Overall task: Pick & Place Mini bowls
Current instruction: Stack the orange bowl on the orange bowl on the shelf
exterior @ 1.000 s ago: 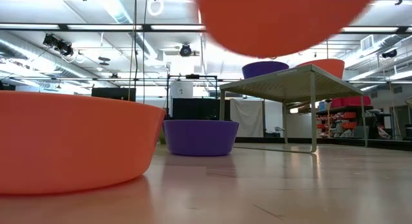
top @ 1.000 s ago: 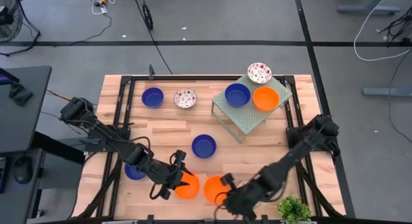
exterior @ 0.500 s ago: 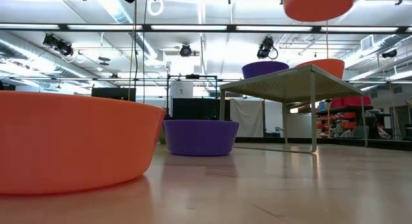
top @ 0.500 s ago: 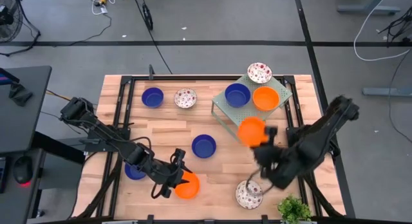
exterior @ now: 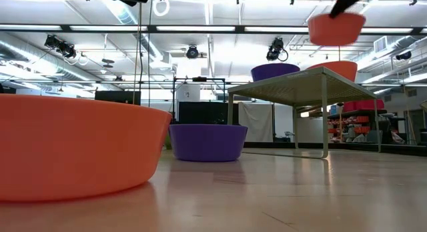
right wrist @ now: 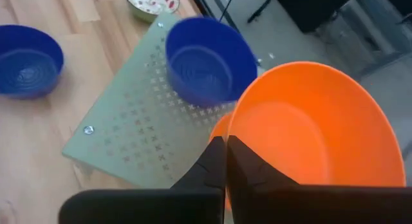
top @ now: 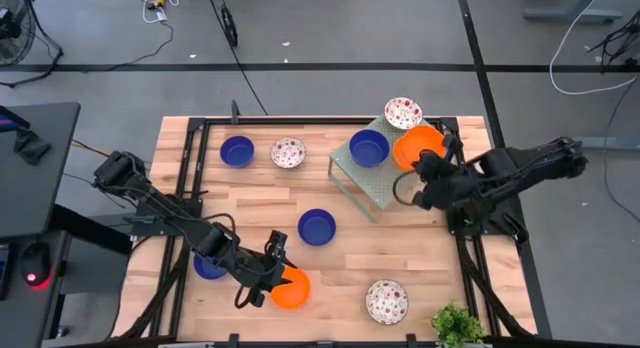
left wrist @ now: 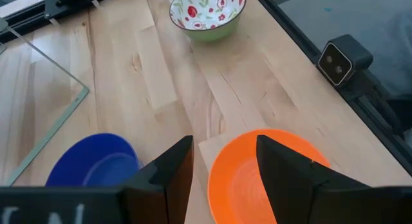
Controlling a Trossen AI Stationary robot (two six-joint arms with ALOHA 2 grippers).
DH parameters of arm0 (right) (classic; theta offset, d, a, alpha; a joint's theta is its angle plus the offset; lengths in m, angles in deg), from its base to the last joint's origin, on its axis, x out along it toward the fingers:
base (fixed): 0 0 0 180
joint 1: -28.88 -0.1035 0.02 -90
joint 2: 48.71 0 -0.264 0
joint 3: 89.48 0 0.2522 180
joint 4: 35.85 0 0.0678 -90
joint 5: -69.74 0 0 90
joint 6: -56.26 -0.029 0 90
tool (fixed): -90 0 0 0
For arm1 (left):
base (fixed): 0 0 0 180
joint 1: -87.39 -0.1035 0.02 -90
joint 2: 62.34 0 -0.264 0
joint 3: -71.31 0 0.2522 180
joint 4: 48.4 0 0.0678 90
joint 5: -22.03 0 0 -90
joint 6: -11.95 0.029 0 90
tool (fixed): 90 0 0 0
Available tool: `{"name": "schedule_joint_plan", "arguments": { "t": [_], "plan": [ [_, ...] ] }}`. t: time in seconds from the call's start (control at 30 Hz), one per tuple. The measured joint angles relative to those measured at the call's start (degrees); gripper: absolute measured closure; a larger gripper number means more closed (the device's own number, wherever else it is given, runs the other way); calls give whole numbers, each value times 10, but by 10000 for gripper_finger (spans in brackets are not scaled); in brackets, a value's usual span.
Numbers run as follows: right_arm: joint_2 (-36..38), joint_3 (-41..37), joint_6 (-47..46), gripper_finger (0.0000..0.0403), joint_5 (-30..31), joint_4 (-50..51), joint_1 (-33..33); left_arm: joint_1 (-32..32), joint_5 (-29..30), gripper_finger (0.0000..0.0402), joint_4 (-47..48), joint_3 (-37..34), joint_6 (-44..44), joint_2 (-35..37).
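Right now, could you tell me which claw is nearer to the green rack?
Right. The right claw holds an orange bowl above the rack; the left claw is far off at the table's front.

Pale wood, glossy bowls, matt black claws.

The tabletop (top: 400, 258) shows light wood planks with visible grain and a soft sheen, framed in black metal rails (top: 300, 121). The orange bowl (right wrist: 315, 134) pinched in the right claw (right wrist: 224, 161) looks like smooth plastic with a satin gloss; the blue bowl (right wrist: 209, 60) beside it has the same smooth finish, faint rings inside. Under them, the rack (right wrist: 138, 134) is pale green painted metal, matt, punched with small holes. The left claw (left wrist: 222, 169) looks matt black, hard-edged, over another smooth orange bowl (left wrist: 264, 179). The speckled bowl (left wrist: 207, 10) shines glossy white inside, pale green outside.
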Motion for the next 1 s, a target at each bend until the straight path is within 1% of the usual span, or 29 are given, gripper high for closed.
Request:
{"name": "schedule_joint_plan", "arguments": {
  "t": [0.17,0.27,0.33,0.47,0.6,0.77,1.0],
  "plan": [
    [45,-83,71,403,-41,-103,51,0,0,227,0,0,0,0],
    [48,-110,105,401,-46,-134,82,0,0,227,0,0,0,0],
    [46,-120,117,400,-47,-136,102,0,0,227,-1,0,-1,0],
    [43,-127,128,400,-84,-139,137,0,0,227,-1,0,-1,0],
    [43,-127,128,399,-114,-141,150,0,0,227,-2,0,-1,0],
    [43,-127,122,395,-121,-145,157,0,0,227,-2,0,-1,0],
    [40,-127,123,373,-121,-156,168,0,0,227,-1,0,-1,0]
  ]
}}
